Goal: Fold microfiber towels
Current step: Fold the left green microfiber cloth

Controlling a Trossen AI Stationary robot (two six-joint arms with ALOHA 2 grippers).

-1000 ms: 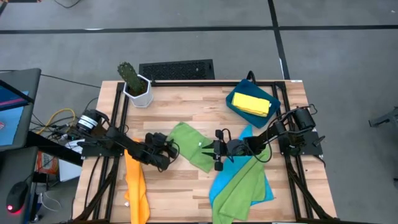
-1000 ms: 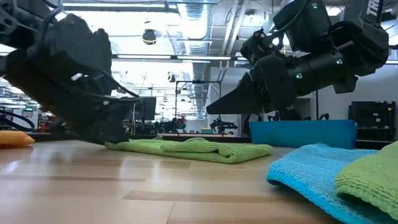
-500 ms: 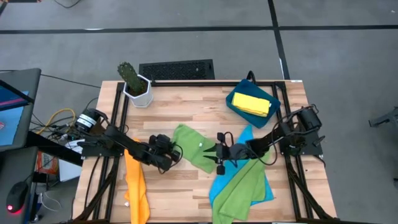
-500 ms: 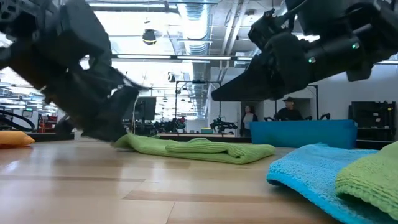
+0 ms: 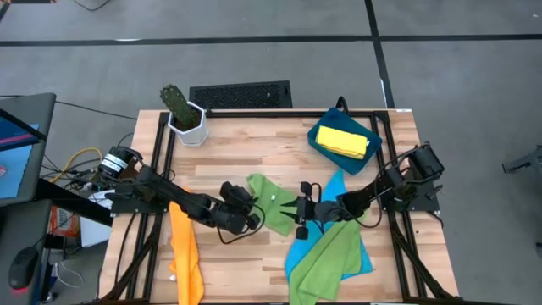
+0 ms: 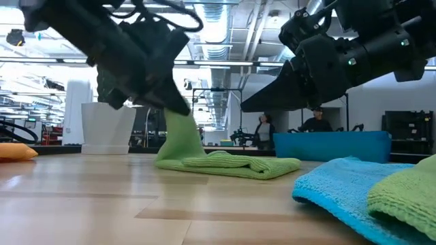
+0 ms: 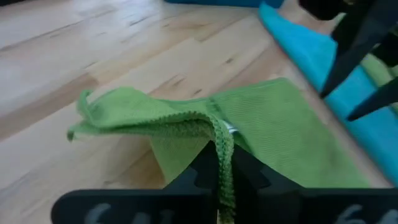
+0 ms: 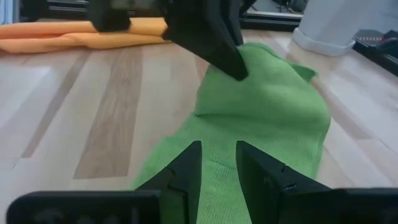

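Note:
A lime green towel (image 5: pixel 273 200) lies at the table's middle. Its left part (image 6: pixel 180 139) is drawn up off the wood by my left gripper (image 5: pixel 251 210), which is shut on it. My right gripper (image 5: pixel 299 212) hovers open just above the same towel's right end (image 8: pixel 267 106), touching nothing. Another lime green towel (image 5: pixel 326 258) lies over a bright blue one (image 5: pixel 339 188) at the near right. An orange towel (image 5: pixel 185 254) lies at the near left. A yellow one (image 5: pixel 345 141) rests in the dark-blue tray (image 5: pixel 320 134). My left gripper pinches the green towel's stitched edge (image 7: pixel 220 146) between its two fingers, and the cloth is bunched there. The fingers come from the table's left, slanting down. The held end is lifted and slopes down slack to the rest of the towel (image 6: pixel 231 164), which lies on the table.
A white pot with a cactus (image 5: pixel 183 116) stands at the far left corner. Bare wood (image 5: pixel 246 263) shows between the orange towel and the blue-and-green pile. In the low view, people show in the room beyond the table.
My left gripper has risen from the table and gone toward the right with the green towel's left edge. That end is now lifted and drawn over toward the towel's middle, while its right part stays flat. My right gripper has risen a little and kept its gap.

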